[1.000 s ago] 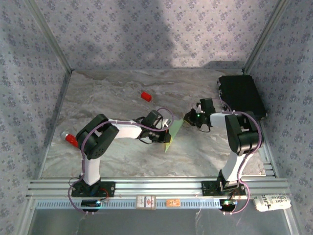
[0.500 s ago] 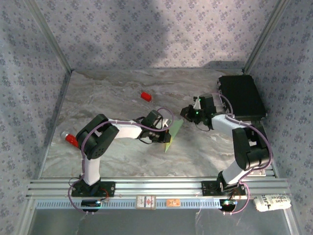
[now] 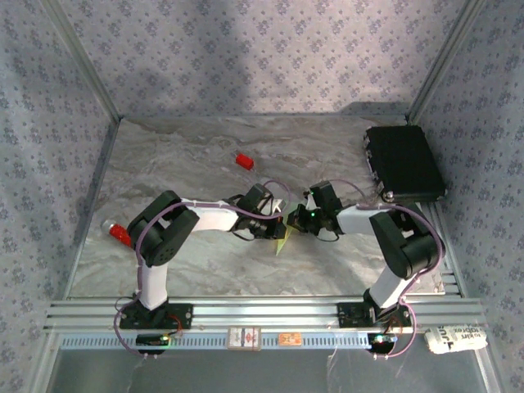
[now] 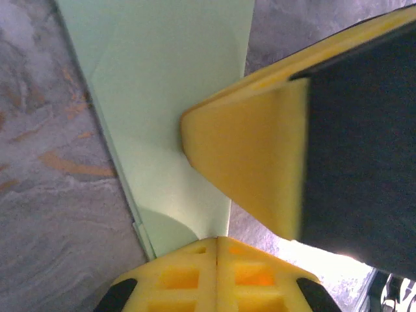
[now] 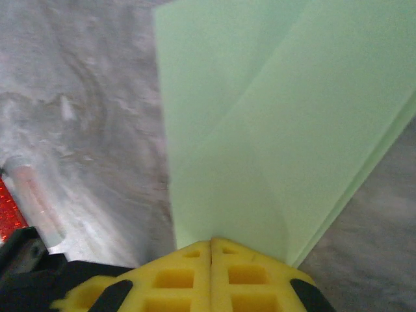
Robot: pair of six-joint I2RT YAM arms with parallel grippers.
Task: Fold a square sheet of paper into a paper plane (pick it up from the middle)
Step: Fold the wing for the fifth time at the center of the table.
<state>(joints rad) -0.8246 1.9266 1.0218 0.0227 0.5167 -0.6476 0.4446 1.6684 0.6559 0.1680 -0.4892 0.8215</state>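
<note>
My left gripper point(image 4: 216, 242) and right gripper point(image 5: 211, 242) each clamp the thin pale-green folded paper sheet point(image 5: 260, 123) just ahead of their fingertips; I judge it featherlight, floppy and slippery, best pinched across creases.

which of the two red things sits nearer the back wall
The small red block, farther up the table; the other red object lies nearer the arm bases, by the left edge.
</note>
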